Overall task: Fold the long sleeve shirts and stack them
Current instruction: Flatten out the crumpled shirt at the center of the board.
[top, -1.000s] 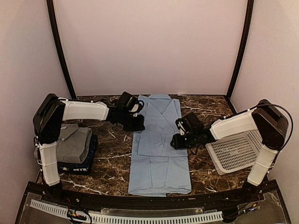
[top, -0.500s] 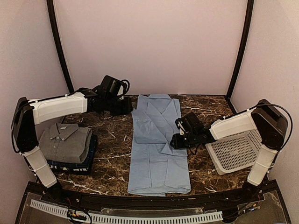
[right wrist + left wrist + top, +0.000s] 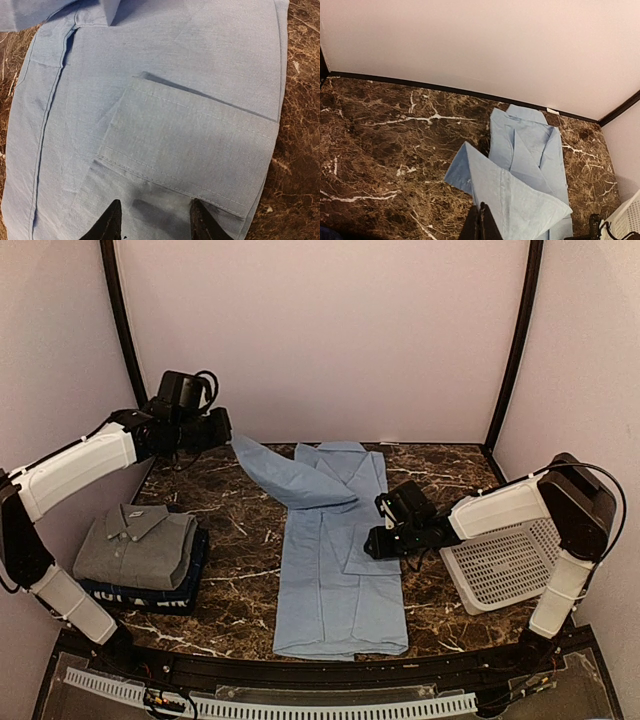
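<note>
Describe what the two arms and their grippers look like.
The left arm and the right arm both have smooth white shell segments joined by bulky black joints, with a black camera block at each wrist. Thin black cables loop off them. The left gripper and the right gripper are black, with narrow tapered fingers.

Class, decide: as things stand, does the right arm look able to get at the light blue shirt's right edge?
Probably yes: the right hand is poised right over the light blue shirt, jaws apart, nothing between them.
</note>
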{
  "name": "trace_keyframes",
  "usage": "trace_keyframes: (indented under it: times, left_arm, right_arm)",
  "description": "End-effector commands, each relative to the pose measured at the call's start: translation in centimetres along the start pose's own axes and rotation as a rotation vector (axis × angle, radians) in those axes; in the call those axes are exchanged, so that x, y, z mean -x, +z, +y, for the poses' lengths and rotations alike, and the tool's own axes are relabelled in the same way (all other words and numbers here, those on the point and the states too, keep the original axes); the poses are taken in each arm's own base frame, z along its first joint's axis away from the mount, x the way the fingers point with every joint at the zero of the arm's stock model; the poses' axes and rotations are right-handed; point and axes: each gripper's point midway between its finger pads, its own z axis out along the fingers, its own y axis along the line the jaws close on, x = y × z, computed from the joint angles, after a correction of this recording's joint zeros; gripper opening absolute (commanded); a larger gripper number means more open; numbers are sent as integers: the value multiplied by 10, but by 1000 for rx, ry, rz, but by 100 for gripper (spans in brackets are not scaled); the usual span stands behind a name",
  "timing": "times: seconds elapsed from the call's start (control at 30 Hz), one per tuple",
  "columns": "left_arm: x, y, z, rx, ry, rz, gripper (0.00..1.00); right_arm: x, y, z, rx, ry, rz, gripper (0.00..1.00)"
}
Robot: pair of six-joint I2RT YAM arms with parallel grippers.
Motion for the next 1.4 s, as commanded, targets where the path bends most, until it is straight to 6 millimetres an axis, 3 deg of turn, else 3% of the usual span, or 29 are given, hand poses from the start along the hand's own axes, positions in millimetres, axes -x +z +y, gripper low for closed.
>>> trace_keyframes:
  times: [0.0, 0.43, 0.6, 0.8, 0.97, 1.13, 1.27, 1.37]
  left_arm:
    - [48, -18, 28, 72, 6, -103, 0]
    - [163, -17, 117, 219, -15, -306, 0]
    - [191, -6, 146, 261, -21, -343, 0]
    - [235, -10, 174, 312, -13, -414, 0]
    - [246, -2, 194, 347, 5, -412, 0]
    - [256, -7, 208, 378, 10, -431, 0]
    - [263, -11, 209, 366, 5, -438, 0]
    - [254, -1, 201, 297, -5, -397, 0]
  right_arm:
    - [-15, 2, -9, -24, 3, 50, 44]
    - [-9, -4, -5, -21, -20, 50, 44]
    - [-6, -7, -3, -20, -28, 47, 44]
    - [-6, -10, 2, 2, -35, 59, 44]
    - [-6, -11, 2, 2, -41, 65, 44]
    - [-7, -14, 2, 4, -38, 67, 44]
    - [-10, -13, 2, 5, -39, 74, 44]
    - [-9, -13, 3, 7, -39, 71, 44]
